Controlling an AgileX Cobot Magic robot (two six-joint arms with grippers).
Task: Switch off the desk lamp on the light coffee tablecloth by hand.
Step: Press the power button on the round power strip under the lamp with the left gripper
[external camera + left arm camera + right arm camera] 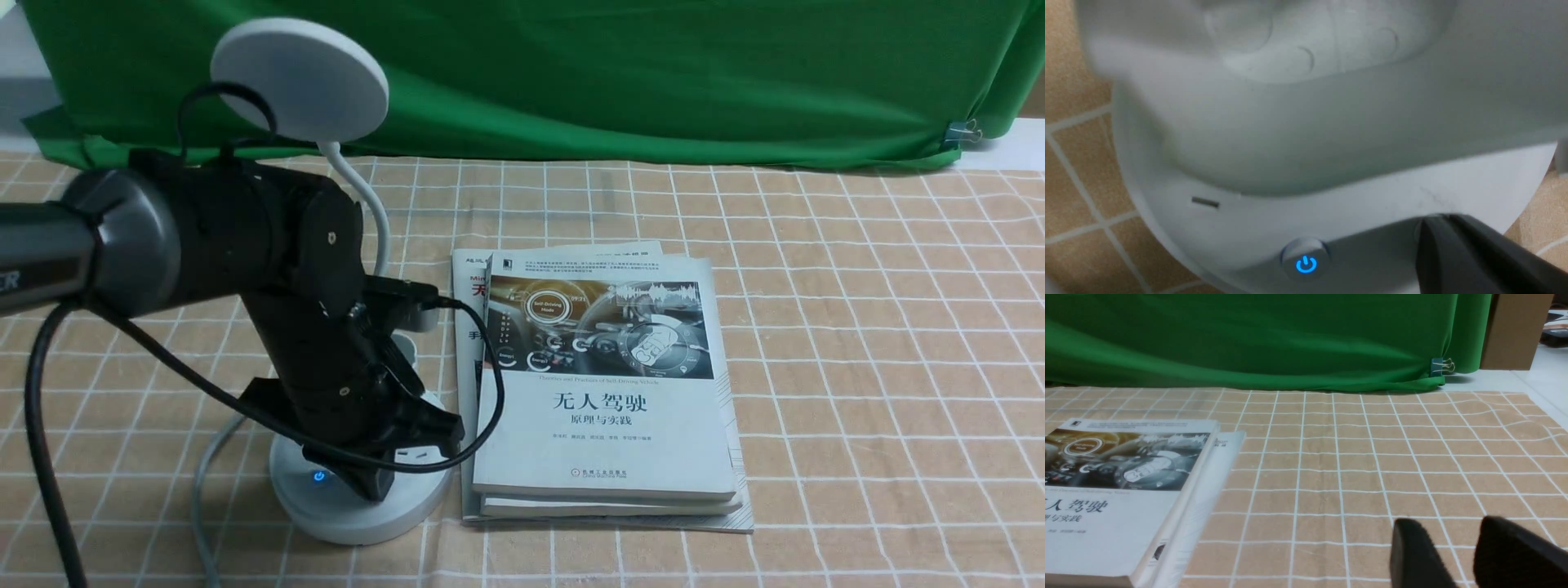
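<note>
Your left tool (371,482) is reaching down onto the desk lamp (359,518) base near its blue-glowing power button (1306,264); it is closed and empty. The lamp is standing on the light coffee tablecloth (857,367), just beside 3 books (604,425). Your right tool (1449,522) is resting released.

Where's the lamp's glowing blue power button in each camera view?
Front view: lower left, power button on the desk lamp base's near rim.
Left wrist view: close up, on the base's rim.
Right wrist view: not in it.
Shared landmark: the light coffee tablecloth, in all three.
</note>
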